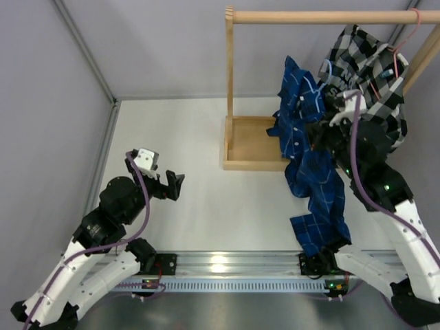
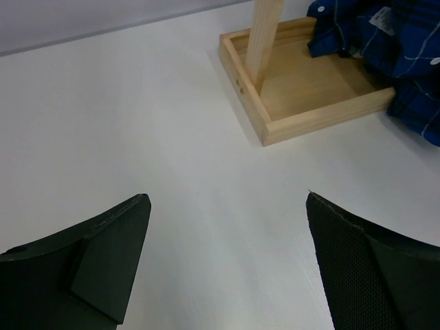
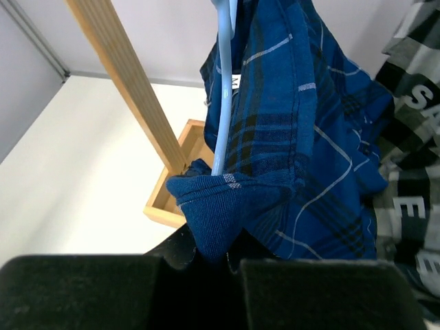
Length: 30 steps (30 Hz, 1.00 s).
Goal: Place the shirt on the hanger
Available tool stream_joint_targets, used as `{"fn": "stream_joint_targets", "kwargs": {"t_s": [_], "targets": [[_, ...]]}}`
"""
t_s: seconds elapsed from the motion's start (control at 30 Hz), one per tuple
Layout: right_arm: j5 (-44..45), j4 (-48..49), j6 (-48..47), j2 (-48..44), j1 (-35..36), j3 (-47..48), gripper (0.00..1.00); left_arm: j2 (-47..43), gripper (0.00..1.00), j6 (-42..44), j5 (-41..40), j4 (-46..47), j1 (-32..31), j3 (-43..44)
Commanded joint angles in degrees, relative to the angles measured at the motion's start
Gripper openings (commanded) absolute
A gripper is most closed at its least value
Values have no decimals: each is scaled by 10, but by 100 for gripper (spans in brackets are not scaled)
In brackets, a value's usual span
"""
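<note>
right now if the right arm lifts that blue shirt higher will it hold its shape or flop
Probably floppy: the blue shirt droops in loose folds below the right pincer. Likely light: a small pinch on one fold bunches the thin fabric. It may slide along the thin smooth hanger.

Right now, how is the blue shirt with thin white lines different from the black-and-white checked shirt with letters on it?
The royal-blue shirt has thin white lines; the black-and-white checked shirt has big squares and letters. The right gripper pinches the blue shirt beside a thin light-blue hanger; the checked shirt hangs on a pink hanger from the wooden rail. The blue shirt trails lower than the checked one. Both are checked fabric.
</note>
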Motion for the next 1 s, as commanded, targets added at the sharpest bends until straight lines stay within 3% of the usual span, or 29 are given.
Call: {"fn": "stream_joint_targets", "kwargs": {"t_s": [0.0, 0.2, 0.6, 0.9, 0.93, 0.97], "targets": [[1, 69, 3, 64, -4, 109, 0, 9, 98, -10, 22, 27, 61, -6], [-13, 57, -6, 159, -30, 221, 0, 19, 98, -25, 97, 39, 155, -16], [-43, -14, -22, 324, -91, 397, 0, -1, 98, -27, 69, 38, 169, -27], [-19, -36, 5, 324, -98, 324, 1, 14, 98, -32, 85, 38, 196, -23], [-20, -37, 5, 322, -98, 322, 9, 19, 98, -33, 88, 38, 201, -22], [-26, -37, 6, 311, -98, 316, 27, 21, 98, -34, 83, 37, 204, -23]]}}
